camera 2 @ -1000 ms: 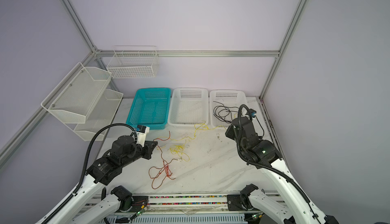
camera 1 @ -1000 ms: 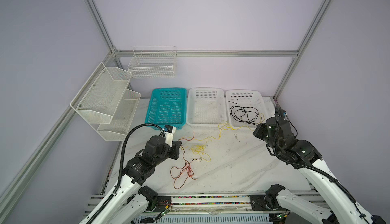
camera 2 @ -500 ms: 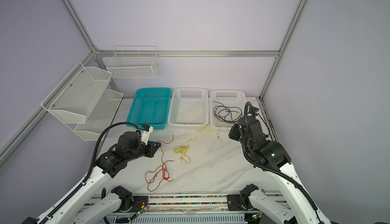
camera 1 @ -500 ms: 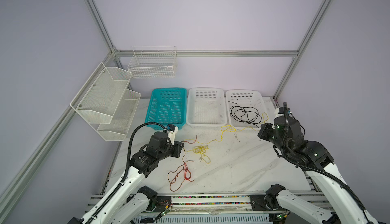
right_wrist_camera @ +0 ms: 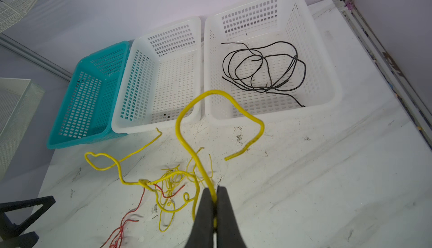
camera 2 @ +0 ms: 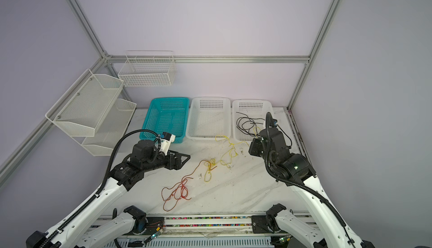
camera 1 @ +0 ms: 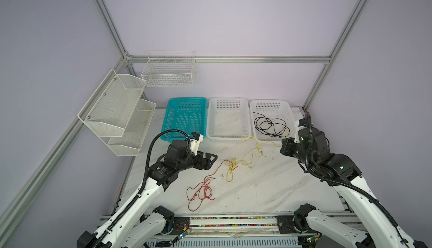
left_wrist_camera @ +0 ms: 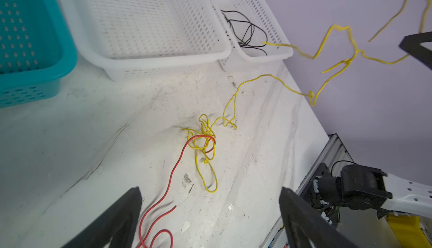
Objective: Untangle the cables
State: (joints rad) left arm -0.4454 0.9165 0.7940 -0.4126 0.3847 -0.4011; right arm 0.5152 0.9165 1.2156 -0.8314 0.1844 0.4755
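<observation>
a: what does the room look like?

b: pale lilac walls with aluminium framing, and a white marbled tabletop (camera 1: 268, 188). along its far edge three slotted baskets sit side by side: a teal basket (camera 1: 187, 104), a middle white basket (camera 1: 228, 104) and a right white basket (camera 1: 267, 105).

a: where are the cables?

b: the black cable (camera 1: 268, 126) lies coiled inside the right white basket. the yellow cable (camera 1: 256, 144) trails from just in front of that basket to a small knot (camera 1: 231, 164) mid-tabletop. the red-orange cable (camera 1: 205, 192) runs from the knot to a loose coil near the front edge. both top views show the whole spread, while the wrist views crop the coil.

a: and the pincers?

b: the left pincer (camera 1: 214, 160) sits near the knot, on its left, spread wide and gripping nothing. in the left wrist view its fingers (left_wrist_camera: 124, 214) frame bare tabletop, with a red-orange strand seen through the gap. the right pincer (right_wrist_camera: 214, 192) is pressed together on the yellow cable. only the wrist views show that pinch. in both top views the arm's own body hides it.

a: does any single view add more?

b: the left wrist view shows a red-orange loop threaded through the yellow knot. it also shows the yellow cable rising off the tabletop into the air on the right pincer's side. i cannot tell whether the yellow is one wire or several. the top views show in full a two-tier mesh shelf (camera 1: 117, 108) and a wire basket (camera 1: 169, 71) fixed to the walls.
</observation>
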